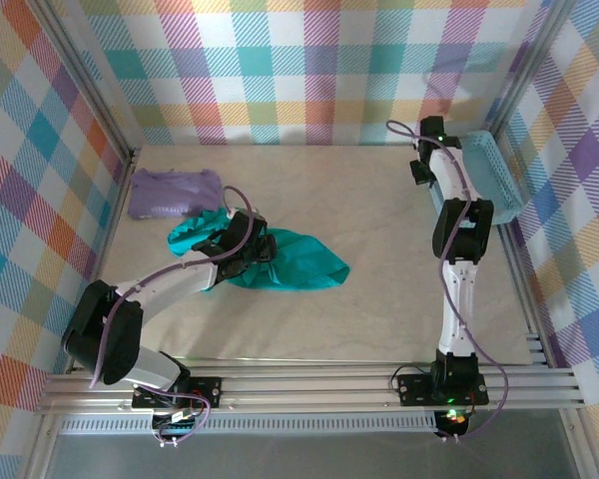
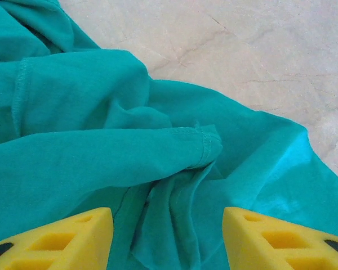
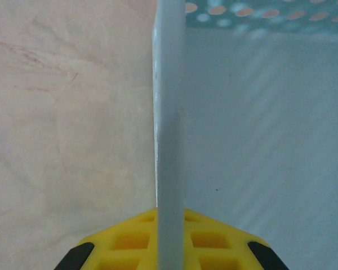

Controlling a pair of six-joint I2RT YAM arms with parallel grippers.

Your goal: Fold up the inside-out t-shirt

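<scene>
Top external view: the inside-out t-shirt (image 1: 304, 267) lies bunched left of centre on the table (image 1: 379, 220). Its long axis runs left to right and tapers rightward. My left pincer (image 1: 248, 244) hovers half-open over the folds, pinching nothing visible. It looks soft, light and limp, with a hemmed edge the likeliest hold. My right pincer (image 3: 170, 239) is clamped on the basket (image 3: 170, 112) wall, upper right.

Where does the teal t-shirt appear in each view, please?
Top: t-shirt left of centre, partly under the left tool.
Left wrist: t-shirt across most of the frame, table at upper right.
Right wrist: right tool shut on the basket wall, table at left.
Shared landmark: the marbled table.
</scene>
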